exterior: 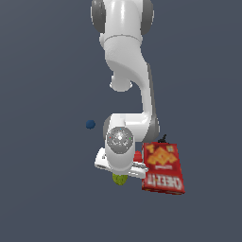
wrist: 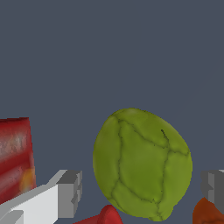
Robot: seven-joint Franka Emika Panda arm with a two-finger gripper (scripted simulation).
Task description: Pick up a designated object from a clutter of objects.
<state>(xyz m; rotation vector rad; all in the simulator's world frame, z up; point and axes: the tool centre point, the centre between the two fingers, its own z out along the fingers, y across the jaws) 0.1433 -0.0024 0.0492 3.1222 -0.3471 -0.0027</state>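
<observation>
Looking down the wrist view, I have the pear (wrist: 142, 164) sitting between my two fingers (wrist: 70, 192), and the jaws stand wide, gripping nothing, with clear floor showing on each side of the fruit. No table edge or corner shows in either view, so I can only place it against its neighbours: in the exterior view it peeks out from under the gripper (exterior: 119, 171), just beside the near corner of the Cheez-It box (exterior: 163, 168), on that view's left of it.

My worry is the crowding. A red block (wrist: 107, 216) lies just beside the pear on the camera side, and an orange thing (wrist: 206, 213), probably the ball though I see only a sliver, sits right by the other finger. If I close from here that finger could catch it and drag it in, or shove it against the pear and roll the fruit out of line. The pear is rounded and bumpy, so pads landing off its widest part would likely squeeze it out sideways. The box is close enough that a drift towards it would bump the hand.

I judge the pear slightly off-centre, nearer the far finger, and I cannot tell the height.
</observation>
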